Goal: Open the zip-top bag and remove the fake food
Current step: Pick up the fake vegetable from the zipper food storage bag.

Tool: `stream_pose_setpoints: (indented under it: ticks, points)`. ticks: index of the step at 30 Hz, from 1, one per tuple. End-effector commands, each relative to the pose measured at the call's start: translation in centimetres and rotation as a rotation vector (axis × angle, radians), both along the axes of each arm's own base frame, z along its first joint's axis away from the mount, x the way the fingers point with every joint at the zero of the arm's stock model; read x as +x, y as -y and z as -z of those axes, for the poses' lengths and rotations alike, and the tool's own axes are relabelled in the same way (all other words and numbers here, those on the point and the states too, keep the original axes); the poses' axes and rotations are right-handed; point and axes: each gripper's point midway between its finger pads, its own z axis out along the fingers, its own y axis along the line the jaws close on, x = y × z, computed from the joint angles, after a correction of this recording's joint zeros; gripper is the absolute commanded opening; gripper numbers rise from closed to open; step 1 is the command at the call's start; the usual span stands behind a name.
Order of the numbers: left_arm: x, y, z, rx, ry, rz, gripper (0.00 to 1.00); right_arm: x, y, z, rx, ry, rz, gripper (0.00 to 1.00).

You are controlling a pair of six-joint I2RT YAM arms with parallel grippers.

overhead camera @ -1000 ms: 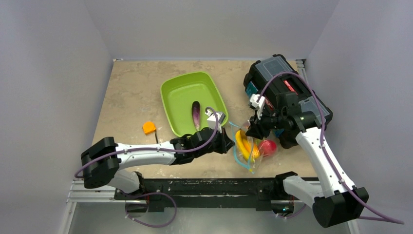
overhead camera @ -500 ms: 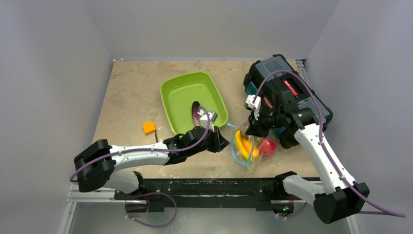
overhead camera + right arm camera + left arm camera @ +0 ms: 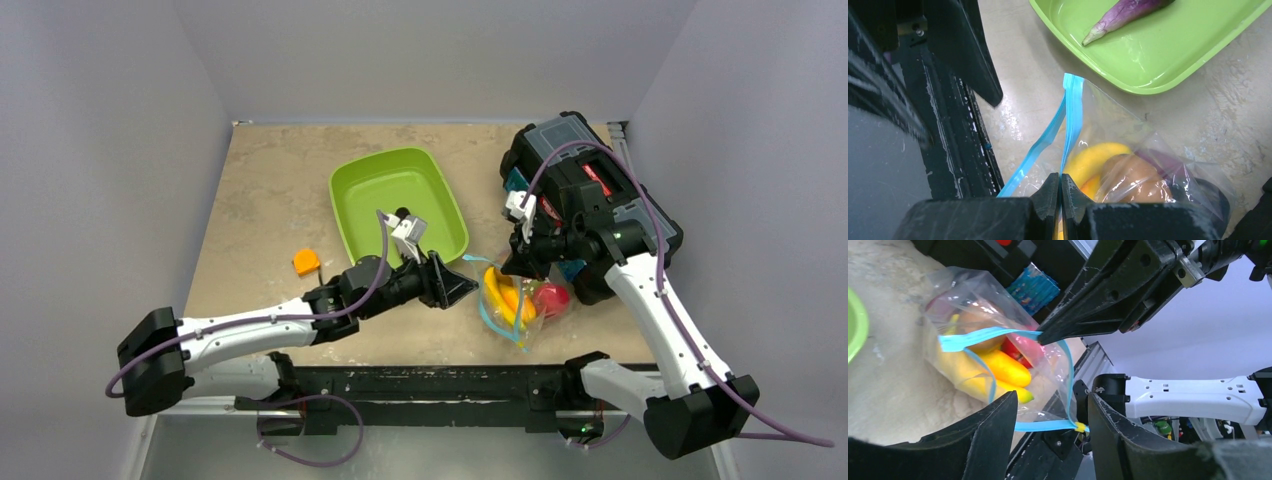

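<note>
The zip-top bag (image 3: 515, 305) lies at the near right of the table, its mouth gaping toward the left arm. My right gripper (image 3: 1060, 177) is shut on the far blue zip strip (image 3: 1071, 115) and holds that lip up. Inside the bag lie fake food pieces: a yellow banana (image 3: 1003, 369), a red piece (image 3: 1015, 351) and a brown piece (image 3: 1133, 177). My left gripper (image 3: 1053, 400) stands open just left of the mouth, the near zip strip (image 3: 1043, 426) loose beyond its fingers. A purple eggplant (image 3: 1128, 12) lies in the green tray (image 3: 385, 180).
A black toolbox (image 3: 590, 180) stands at the back right, close behind the right gripper (image 3: 515, 262). A small orange block (image 3: 306, 262) sits left of the tray. The table's near edge and the black rail run just below the bag.
The left gripper has opened and let go of the bag's near lip, its wrist shifting left over the tray's corner. The right gripper has closed on the far strip.
</note>
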Motion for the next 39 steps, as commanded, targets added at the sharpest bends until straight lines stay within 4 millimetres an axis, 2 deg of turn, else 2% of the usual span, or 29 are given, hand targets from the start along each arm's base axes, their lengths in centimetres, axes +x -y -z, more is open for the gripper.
stream_pose_setpoints:
  ticks: [1,3,6,10,15,23,32,39]
  points:
    - [-0.6,4.3,-2.2,-0.073,0.008,0.090,0.54,0.6,-0.9,-1.2,0.052,0.022,-0.010,0.00]
    - [-0.2,5.7,-1.6,-0.085,-0.024,0.087,0.55,0.6,-0.9,-1.2,0.056,0.016,-0.006,0.00]
    - [0.7,6.7,0.4,-0.042,-0.066,0.051,0.55,0.7,-0.7,-1.1,0.055,0.015,0.004,0.00]
    - [2.0,6.3,2.9,0.038,-0.093,-0.028,0.52,0.8,-0.6,-0.9,0.052,0.013,0.017,0.00]
    - [2.9,6.1,4.5,0.090,-0.115,-0.088,0.49,1.0,-0.7,-1.0,0.057,0.012,0.018,0.00]
    - [4.6,7.9,5.6,0.091,-0.139,-0.141,0.50,1.7,-0.8,-1.5,0.062,0.015,0.028,0.00]
    - [6.8,6.1,7.2,0.128,-0.185,-0.304,0.53,3.1,0.0,-2.0,0.058,0.036,0.103,0.00]
    - [8.3,7.4,6.3,0.041,-0.191,-0.314,0.55,3.1,-0.2,-2.2,0.062,0.026,0.094,0.00]
